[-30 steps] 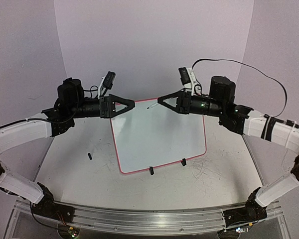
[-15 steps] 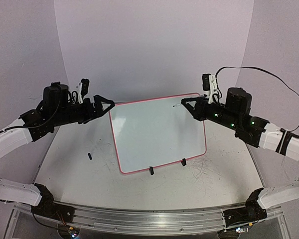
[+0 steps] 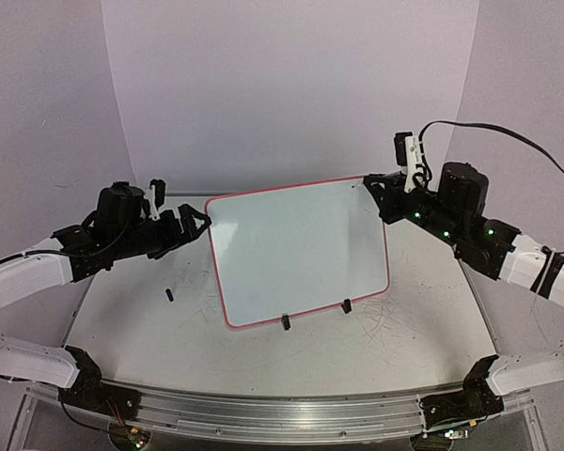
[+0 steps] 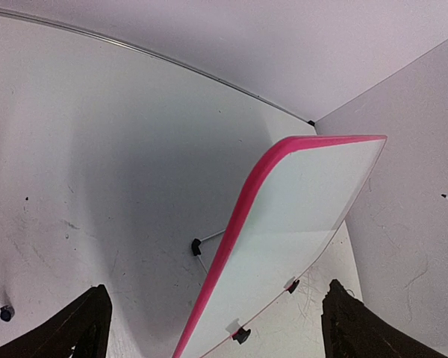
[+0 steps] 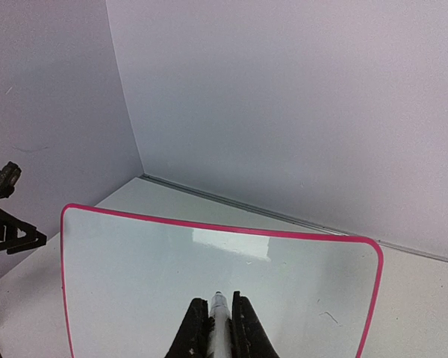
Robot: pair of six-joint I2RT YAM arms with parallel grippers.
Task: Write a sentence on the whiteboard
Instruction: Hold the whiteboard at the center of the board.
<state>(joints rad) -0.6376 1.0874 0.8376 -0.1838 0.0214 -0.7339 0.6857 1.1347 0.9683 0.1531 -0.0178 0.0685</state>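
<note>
The whiteboard [image 3: 301, 249] stands tilted back on two black clip feet [image 3: 286, 322], with a pink-red rim and an almost bare face. My left gripper [image 3: 195, 222] is open and empty, just left of the board's top left corner. In the left wrist view its gripper [image 4: 216, 287] has its jaws spread wide on either side of the board's edge [image 4: 243, 224]. My right gripper [image 3: 369, 187] is at the board's top right corner, shut on a white marker [image 5: 219, 317] that points at the board face [image 5: 172, 261].
A small black piece [image 3: 169, 295], perhaps the marker's cap, lies on the scuffed tabletop [image 3: 132, 329] left of the board. It also shows in the left wrist view [image 4: 6, 313]. Purple-white walls close in the back and both sides.
Both arms have drawn back from over the board. The left gripper moved left and down, the right gripper moved right and back with the marker to the top right corner.
</note>
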